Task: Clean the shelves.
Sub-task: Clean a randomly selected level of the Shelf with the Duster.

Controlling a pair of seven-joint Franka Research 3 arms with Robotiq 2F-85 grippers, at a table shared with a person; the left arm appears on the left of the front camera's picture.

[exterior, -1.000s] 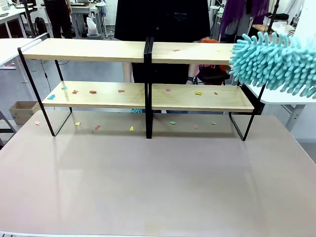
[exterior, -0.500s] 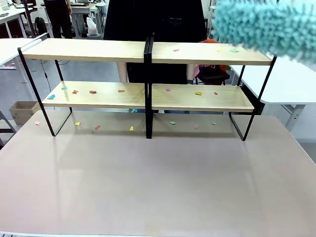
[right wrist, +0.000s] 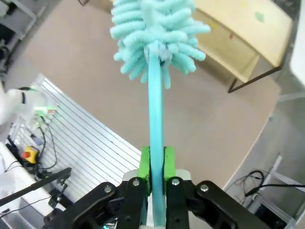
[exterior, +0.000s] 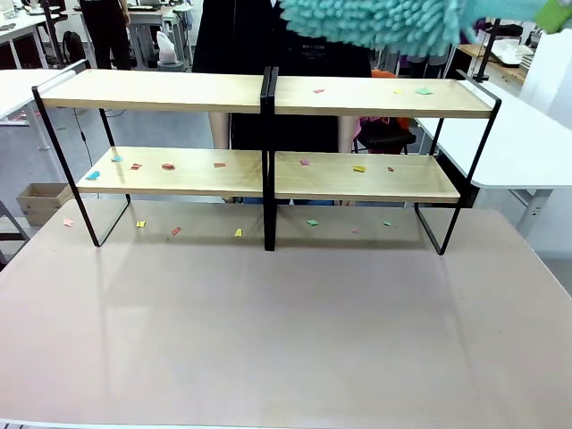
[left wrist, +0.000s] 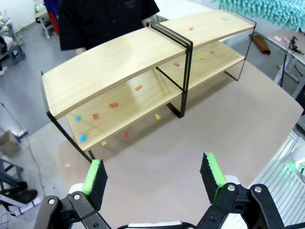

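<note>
Teal duster (right wrist: 155, 28) pinched by its handle in right gripper (right wrist: 156, 161), head poised above shelves (exterior: 268, 94) at far side of table (exterior: 286, 340). Spread fingers on left gripper (left wrist: 153, 174). Approach step, judged; next: lower onto top board, sweep paper scraps (exterior: 318, 90) off.

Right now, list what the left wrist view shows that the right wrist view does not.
Left wrist view: the left gripper open above the tabletop, both tiers of the shelves seen from end to end, and a person in black standing behind them.
Right wrist view: the right gripper shut on the handle of the duster, and a ribbed metal surface beside the table.
Both: the shelves with coloured scraps on them, the teal duster head, and the beige tabletop.
</note>
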